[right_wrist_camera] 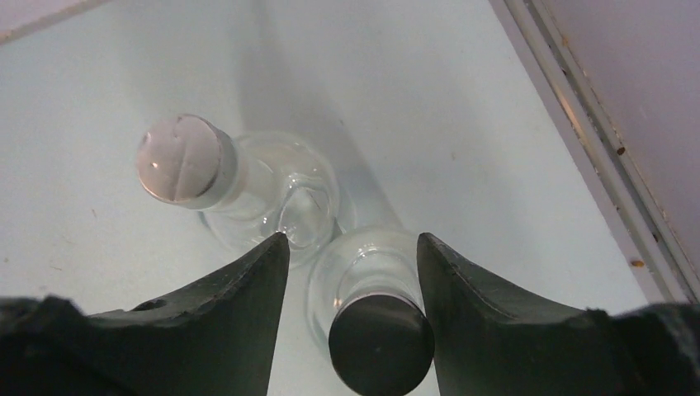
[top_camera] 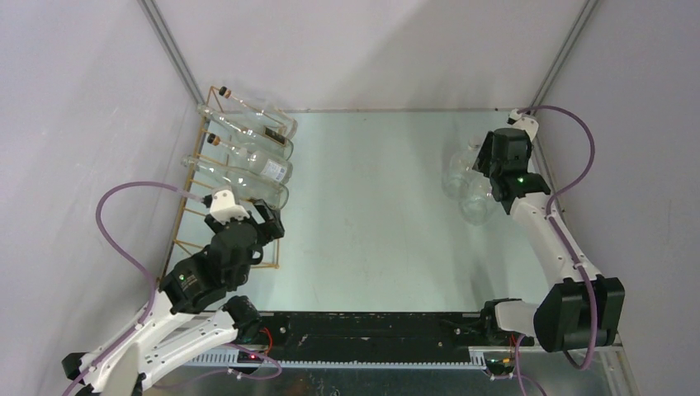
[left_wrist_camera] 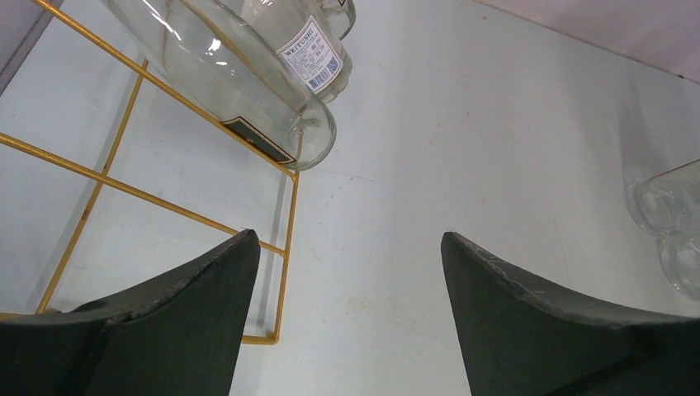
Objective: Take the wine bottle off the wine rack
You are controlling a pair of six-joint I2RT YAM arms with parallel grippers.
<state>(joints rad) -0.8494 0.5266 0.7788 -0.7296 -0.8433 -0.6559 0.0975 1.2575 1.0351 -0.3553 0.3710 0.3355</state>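
The gold wire wine rack [top_camera: 191,216] stands at the table's left, with four clear wine bottles [top_camera: 248,183] lying across its far rungs. My left gripper [top_camera: 271,229] is open and empty over the rack's near right corner. In the left wrist view [left_wrist_camera: 351,239] the rack's wire [left_wrist_camera: 165,204] and the nearest lying bottle [left_wrist_camera: 223,82] are ahead of the fingers. Two more clear bottles stand upright at the right [top_camera: 464,172]. My right gripper [top_camera: 485,175] is open above them. Its fingers straddle the black-capped bottle [right_wrist_camera: 380,342], with a gap on the left side.
A bottle with a frosted round stopper [right_wrist_camera: 186,161] stands just beyond the black-capped one. The table's right edge rail [right_wrist_camera: 578,165] and the enclosure wall are close to the right gripper. Purple cables [top_camera: 115,223] loop off both arms.
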